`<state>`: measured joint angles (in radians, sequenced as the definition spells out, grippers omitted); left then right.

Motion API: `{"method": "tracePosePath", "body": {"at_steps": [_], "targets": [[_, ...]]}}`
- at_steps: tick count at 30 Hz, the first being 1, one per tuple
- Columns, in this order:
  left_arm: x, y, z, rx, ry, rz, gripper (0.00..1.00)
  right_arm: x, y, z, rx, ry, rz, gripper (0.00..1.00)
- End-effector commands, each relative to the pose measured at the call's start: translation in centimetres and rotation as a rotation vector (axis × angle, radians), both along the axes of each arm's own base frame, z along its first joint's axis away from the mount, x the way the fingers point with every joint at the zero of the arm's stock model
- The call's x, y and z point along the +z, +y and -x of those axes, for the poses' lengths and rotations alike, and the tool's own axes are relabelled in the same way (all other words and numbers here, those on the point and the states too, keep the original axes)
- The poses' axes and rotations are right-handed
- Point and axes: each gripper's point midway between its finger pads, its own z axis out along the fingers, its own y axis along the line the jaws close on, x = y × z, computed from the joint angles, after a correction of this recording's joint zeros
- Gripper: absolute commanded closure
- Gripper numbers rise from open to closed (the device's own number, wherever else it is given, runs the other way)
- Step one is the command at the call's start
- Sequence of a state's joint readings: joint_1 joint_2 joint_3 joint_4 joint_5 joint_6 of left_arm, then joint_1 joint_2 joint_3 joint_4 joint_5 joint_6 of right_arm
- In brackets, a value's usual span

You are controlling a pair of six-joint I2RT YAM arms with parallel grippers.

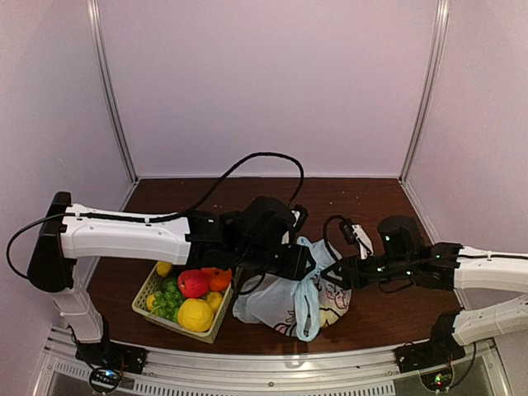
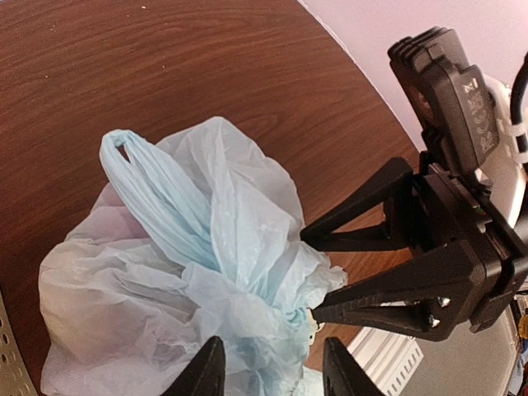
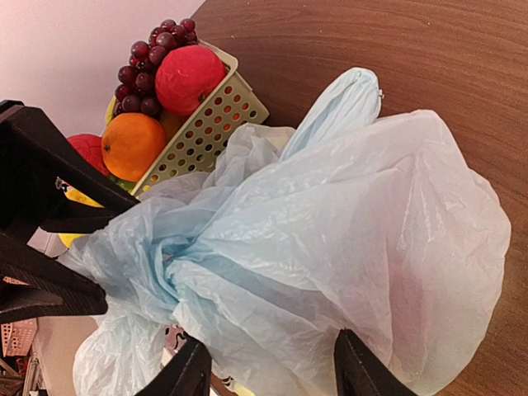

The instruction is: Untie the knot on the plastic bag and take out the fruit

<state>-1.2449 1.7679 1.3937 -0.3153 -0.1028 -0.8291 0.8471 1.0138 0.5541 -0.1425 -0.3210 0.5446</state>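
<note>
The pale blue plastic bag (image 1: 285, 304) lies on the table right of the basket, with dark print on its side. The knot (image 2: 276, 290) is a bunched twist at the bag's top, with a loop handle (image 2: 157, 186) sticking up like an ear. It also shows in the right wrist view (image 3: 161, 256). My left gripper (image 2: 272, 375) is open with its jaws either side of the film just below the knot. My right gripper (image 3: 272, 375) is open over the bag's body (image 3: 371, 239), its fingers (image 2: 363, 301) reaching the knot from the other side. Fruit in the bag is hidden; only a pinkish shade shows through.
A perforated cream basket (image 1: 148, 289) left of the bag holds a red fruit (image 1: 193, 283), an orange (image 3: 132, 144), a lumpy yellow fruit (image 1: 195, 315), and green (image 1: 167, 299) and dark grapes (image 3: 148, 66). Walls enclose the brown table (image 1: 363, 198). A metal rail (image 1: 272, 363) runs along the near edge.
</note>
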Motion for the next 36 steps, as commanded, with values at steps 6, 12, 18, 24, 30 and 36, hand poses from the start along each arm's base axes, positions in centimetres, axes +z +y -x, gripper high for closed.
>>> {"method": "tracePosePath", "body": {"at_steps": [6, 12, 18, 24, 30, 36], "targets": [[0.7, -0.7, -0.1, -0.012, 0.003, 0.021, 0.89, 0.9, -0.2, -0.5, -0.034, -0.048, -0.026, 0.97], [1.1, -0.8, -0.2, -0.011, -0.006, 0.028, 1.00, 1.5, -0.5, -0.7, -0.061, -0.056, -0.043, 1.00], [1.8, -0.7, -0.3, -0.012, -0.023, 0.038, 1.00, 1.9, -0.8, -1.0, -0.086, -0.064, -0.040, 1.00], [3.2, -0.7, -0.6, -0.015, -0.055, 0.051, 1.00, 2.8, -2.0, -1.8, -0.177, -0.080, -0.046, 1.00], [1.1, 1.3, -0.9, 0.039, -0.025, 0.014, 1.00, -0.3, -4.5, -2.0, -0.293, -0.035, 0.019, 1.00], [-0.1, 2.4, -0.2, 0.041, 0.005, 0.020, 1.00, -1.5, -4.5, -1.3, -0.296, 0.002, -0.026, 1.00]]}}
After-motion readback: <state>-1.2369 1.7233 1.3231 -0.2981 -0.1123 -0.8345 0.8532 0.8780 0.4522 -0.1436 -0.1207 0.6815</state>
